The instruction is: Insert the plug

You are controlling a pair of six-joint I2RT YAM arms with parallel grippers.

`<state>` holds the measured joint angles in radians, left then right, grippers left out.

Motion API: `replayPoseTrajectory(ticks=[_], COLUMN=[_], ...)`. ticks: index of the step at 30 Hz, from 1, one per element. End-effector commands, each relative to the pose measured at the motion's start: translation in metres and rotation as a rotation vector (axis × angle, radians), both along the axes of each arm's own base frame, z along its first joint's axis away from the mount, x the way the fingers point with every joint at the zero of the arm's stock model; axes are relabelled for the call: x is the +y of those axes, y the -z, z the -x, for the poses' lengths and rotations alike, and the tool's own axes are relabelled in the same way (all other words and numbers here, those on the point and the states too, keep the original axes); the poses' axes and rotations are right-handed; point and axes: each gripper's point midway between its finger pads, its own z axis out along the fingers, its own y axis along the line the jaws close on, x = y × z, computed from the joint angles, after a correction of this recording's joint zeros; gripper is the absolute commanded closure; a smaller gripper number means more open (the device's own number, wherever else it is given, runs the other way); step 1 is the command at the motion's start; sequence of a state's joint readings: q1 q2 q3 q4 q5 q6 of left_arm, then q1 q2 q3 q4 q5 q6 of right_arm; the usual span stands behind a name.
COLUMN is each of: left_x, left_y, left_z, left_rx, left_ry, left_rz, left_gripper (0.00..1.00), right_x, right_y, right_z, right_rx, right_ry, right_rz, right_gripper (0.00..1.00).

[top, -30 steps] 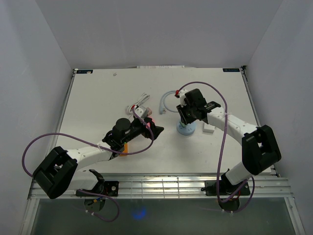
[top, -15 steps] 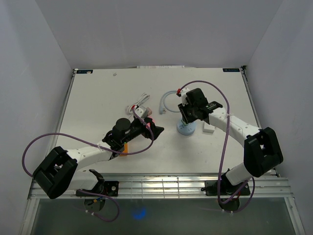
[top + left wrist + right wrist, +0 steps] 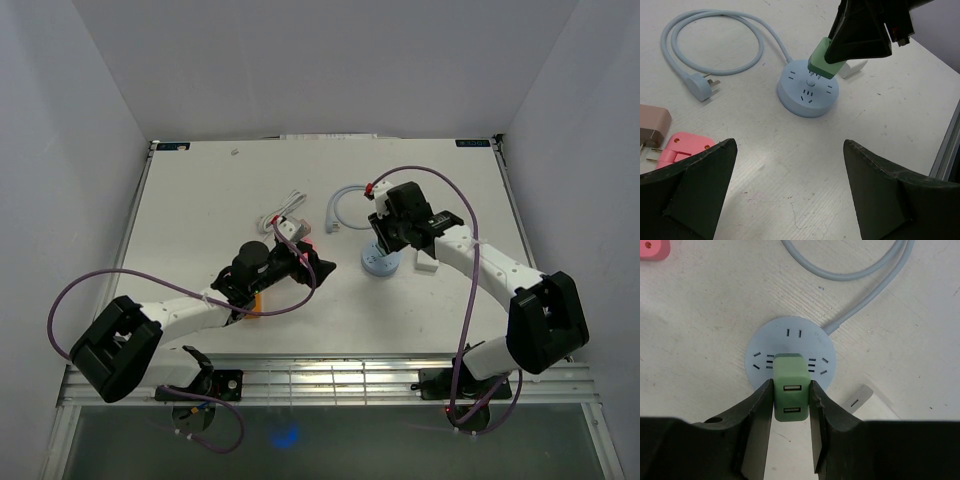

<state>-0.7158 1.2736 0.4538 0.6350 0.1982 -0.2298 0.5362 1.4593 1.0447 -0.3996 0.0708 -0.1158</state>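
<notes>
Step in hand: lifting the plug off the socket. The right gripper (image 3: 791, 386) clamps the matte green, boxy plastic USB charger plug (image 3: 823, 62), which sits slightly tilted at the face of the smooth, round pale-blue plastic socket hub (image 3: 790, 342). Its prongs are hidden. The next move probably calls for lifting it further from the socket. The left gripper (image 3: 789, 150) stands wide and empty.

Plug (image 3: 791, 387) over socket (image 3: 790, 342), cable (image 3: 852, 276) behind

The green plug (image 3: 789, 376) is seen as smooth, matt plastic, as is the pale blue round socket (image 3: 790, 342). The cable (image 3: 845, 277), leaving the socket at two o'clock, appears rubbery with a slight sheen. The white tabletop (image 3: 805, 175) is rendered matt and faintly scuffed.
</notes>
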Motion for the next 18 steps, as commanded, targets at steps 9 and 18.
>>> replayPoseTrajectory(ticks=[9, 18], left_x=[-0.009, -0.009], left_y=[-0.013, -0.012], left_z=[0.000, 0.000], left_rx=[-0.008, -0.011], left_ry=[0.034, 0.041], left_rz=[0.023, 0.017], left_gripper=[0.02, 0.02], right_x=[-0.022, -0.021], right_y=[-0.026, -0.019], right_z=[-0.009, -0.008], right_rx=[-0.075, -0.044], right_ry=[-0.006, -0.032], right_rz=[0.022, 0.001], right_gripper=[0.92, 0.92])
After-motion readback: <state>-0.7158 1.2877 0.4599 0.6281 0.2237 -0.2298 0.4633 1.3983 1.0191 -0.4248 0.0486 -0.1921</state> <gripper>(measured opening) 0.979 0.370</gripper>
